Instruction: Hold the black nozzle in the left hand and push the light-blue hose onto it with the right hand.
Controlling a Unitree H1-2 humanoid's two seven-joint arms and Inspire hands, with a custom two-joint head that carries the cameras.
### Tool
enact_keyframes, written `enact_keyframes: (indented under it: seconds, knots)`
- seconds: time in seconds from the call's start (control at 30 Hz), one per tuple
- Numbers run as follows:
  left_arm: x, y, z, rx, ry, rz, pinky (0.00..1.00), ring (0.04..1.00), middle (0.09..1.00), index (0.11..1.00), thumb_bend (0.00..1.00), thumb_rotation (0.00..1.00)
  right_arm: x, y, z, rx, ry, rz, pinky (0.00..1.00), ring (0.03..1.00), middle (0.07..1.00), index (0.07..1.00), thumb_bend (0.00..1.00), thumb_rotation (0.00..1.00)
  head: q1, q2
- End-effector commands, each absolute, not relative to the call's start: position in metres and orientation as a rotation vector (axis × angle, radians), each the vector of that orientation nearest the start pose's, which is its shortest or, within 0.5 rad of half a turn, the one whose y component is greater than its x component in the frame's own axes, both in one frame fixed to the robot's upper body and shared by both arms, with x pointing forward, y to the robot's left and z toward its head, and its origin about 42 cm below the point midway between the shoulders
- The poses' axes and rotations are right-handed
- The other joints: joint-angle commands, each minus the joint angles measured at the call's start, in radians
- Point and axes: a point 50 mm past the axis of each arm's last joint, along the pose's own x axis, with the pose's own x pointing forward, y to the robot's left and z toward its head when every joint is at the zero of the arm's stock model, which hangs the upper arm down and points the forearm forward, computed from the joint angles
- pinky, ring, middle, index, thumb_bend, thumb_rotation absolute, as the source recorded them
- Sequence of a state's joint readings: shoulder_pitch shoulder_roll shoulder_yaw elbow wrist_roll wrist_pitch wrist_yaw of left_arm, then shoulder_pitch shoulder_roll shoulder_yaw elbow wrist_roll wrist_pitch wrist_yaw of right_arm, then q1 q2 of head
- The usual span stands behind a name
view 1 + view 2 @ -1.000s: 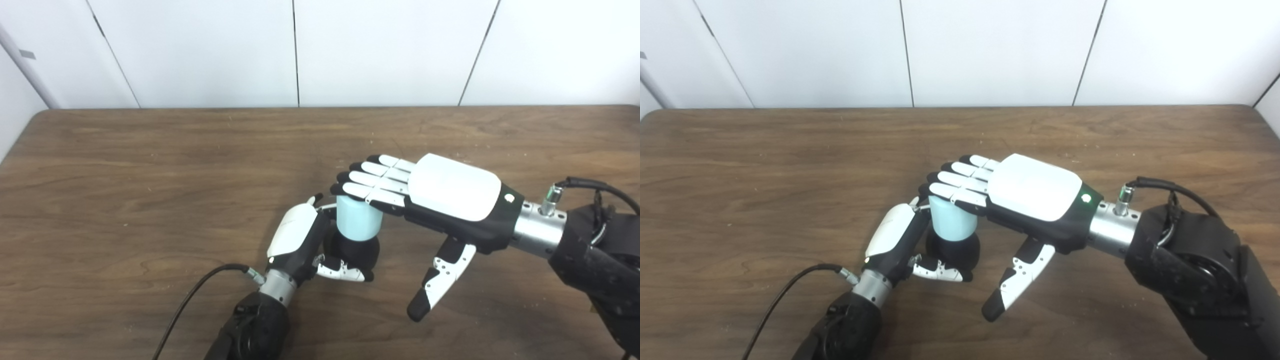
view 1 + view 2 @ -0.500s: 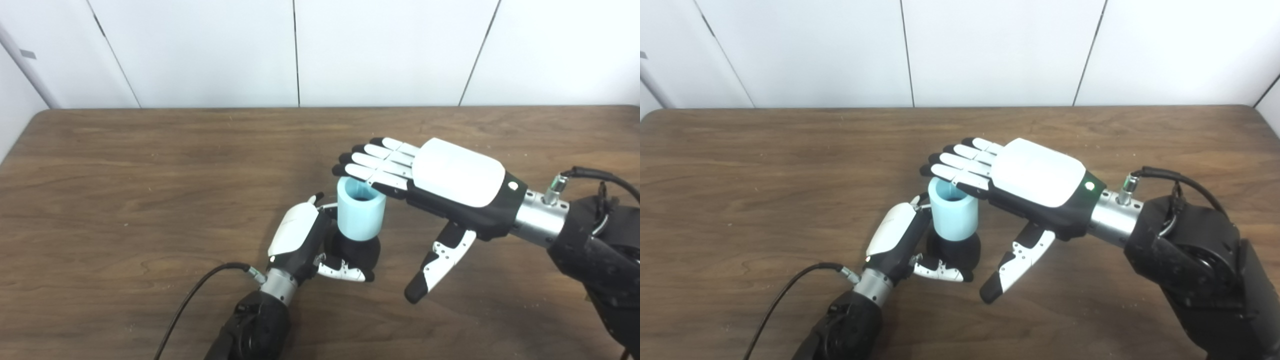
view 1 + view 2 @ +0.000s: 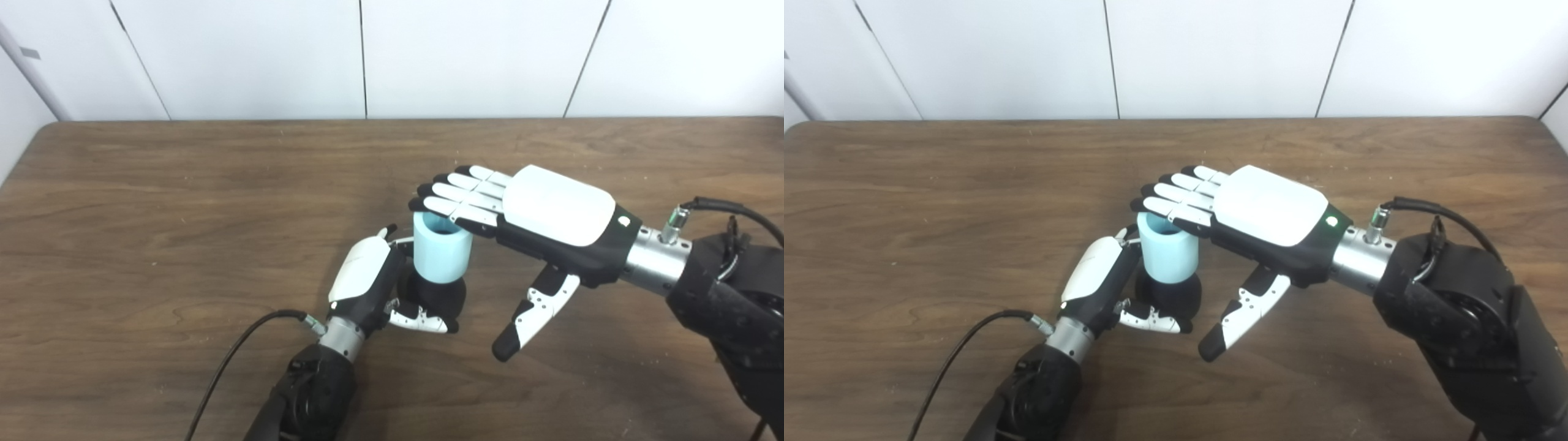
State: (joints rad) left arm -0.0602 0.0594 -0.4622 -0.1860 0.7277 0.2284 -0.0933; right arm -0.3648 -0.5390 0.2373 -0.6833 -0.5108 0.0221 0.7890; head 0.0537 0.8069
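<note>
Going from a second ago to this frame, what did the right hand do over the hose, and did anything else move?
The right hand, flat and open, slid off the top of the light-blue hose; its fingers now sit just above the far rim, leaving the opening partly visible. The camera tilted slightly, so the whole scene shifted. The left hand stayed wrapped around the black nozzle, and the hose stayed seated upright on it on the table.

Matt wood-grain table [image 3: 153, 202] — smooth, matt plastic-looking hose [image 3: 442, 257].

left eye, right eye | head-mounted, side by side | looking down, close | share table [image 3: 184, 184]
</note>
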Motion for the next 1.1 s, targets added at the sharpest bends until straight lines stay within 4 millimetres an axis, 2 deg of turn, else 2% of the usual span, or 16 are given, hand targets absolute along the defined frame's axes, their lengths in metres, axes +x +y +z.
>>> enact_keyframes:
  seconds: [0.0, 0.2, 0.33, 0.47, 0.77, 1.07]
  knots:
    - [0.263, 0.114, 0.109, 0.854, 0.018, -0.433, 1.0, 0.708, 0.54, 0.451, 0.51, 0.0, 0.273, -0.209, 0.33, -1.33, -0.685, 0.79, 1.0, 1.0, 1.0, 0.981, 0.76, 1.0, 0.001, 0.001]
    - [0.262, 0.115, 0.108, 0.856, 0.017, -0.43, 1.0, 0.712, 0.547, 0.439, 0.51, 0.0, 0.27, -0.207, 0.332, -1.325, -0.686, 0.801, 1.0, 1.0, 1.0, 0.981, 0.75, 1.0, -0.002, 0.004]
    - [0.262, 0.114, 0.11, 0.842, 0.018, -0.431, 1.0, 0.709, 0.497, 0.49, 0.52, 0.0, 0.268, -0.206, 0.332, -1.332, -0.691, 0.81, 1.0, 1.0, 1.0, 0.979, 0.75, 1.0, -0.002, 0.006]
    - [0.262, 0.115, 0.111, 0.844, 0.017, -0.432, 1.0, 0.709, 0.488, 0.503, 0.52, 0.0, 0.271, -0.207, 0.328, -1.348, -0.677, 0.817, 1.0, 1.0, 1.0, 0.978, 0.75, 1.0, -0.004, 0.008]
    - [0.262, 0.115, 0.11, 0.858, 0.014, -0.431, 1.0, 0.717, 0.526, 0.455, 0.52, 0.0, 0.274, -0.207, 0.325, -1.362, -0.65, 0.818, 1.0, 1.0, 1.0, 0.968, 0.76, 1.0, -0.007, 0.011]
    - [0.263, 0.115, 0.11, 0.837, 0.021, -0.432, 1.0, 0.716, 0.514, 0.473, 0.52, 0.0, 0.277, -0.211, 0.316, -1.364, -0.619, 0.823, 1.0, 1.0, 1.0, 0.962, 0.76, 1.0, -0.005, 0.011]
